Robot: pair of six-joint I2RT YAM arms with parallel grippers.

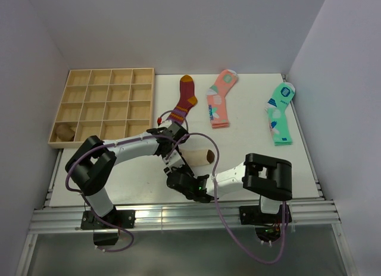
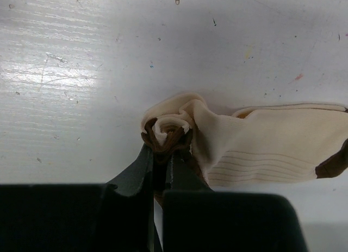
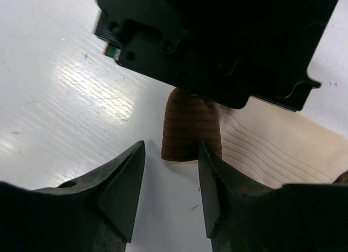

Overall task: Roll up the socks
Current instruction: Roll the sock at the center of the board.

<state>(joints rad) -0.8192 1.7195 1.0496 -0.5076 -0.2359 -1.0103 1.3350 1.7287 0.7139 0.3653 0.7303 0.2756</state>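
On the white desk, close to the arms, the soft, light socks lie barely rolled, coiled end pinched in the closed left claw; the right claw gapes empty beside them, best placed to grip across the springy roll.

High rear camera looking down over whole table; both wrist cameras close, sharing beige sock

Bright glare, dark out-of-focus right pincer

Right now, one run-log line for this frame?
left gripper: shut on rolled end of beige sock | right gripper: open, at brown ribbed end | roll: started
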